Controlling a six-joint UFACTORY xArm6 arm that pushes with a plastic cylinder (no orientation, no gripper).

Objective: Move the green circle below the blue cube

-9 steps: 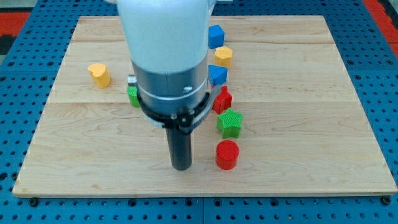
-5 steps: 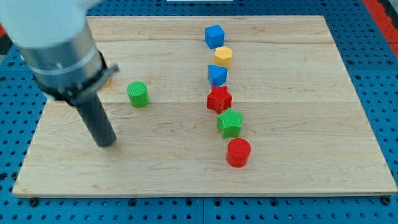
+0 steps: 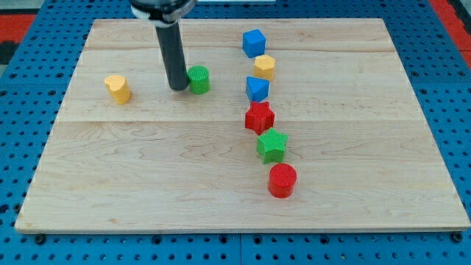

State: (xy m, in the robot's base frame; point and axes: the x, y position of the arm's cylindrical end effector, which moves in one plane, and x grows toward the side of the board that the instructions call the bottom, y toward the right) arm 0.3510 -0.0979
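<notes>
The green circle [image 3: 198, 79] is a short green cylinder on the wooden board, left of the column of blocks. My tip [image 3: 177, 87] rests on the board right against the green circle's left side. The blue cube [image 3: 254, 43] sits at the top of the column, up and to the right of the green circle. Below the cube come a yellow block [image 3: 265, 66] and a blue triangular block [image 3: 257, 89].
Further down the column are a red star [image 3: 259, 117], a green star [image 3: 271, 145] and a red cylinder [image 3: 282, 180]. A yellow block [image 3: 117, 87] stands alone at the view's left. The wooden board [image 3: 368, 147] lies on a blue pegboard.
My tip swung from the board's lower left up to the green circle's left side. The green circle has slid to the right and up, closer to the column.
</notes>
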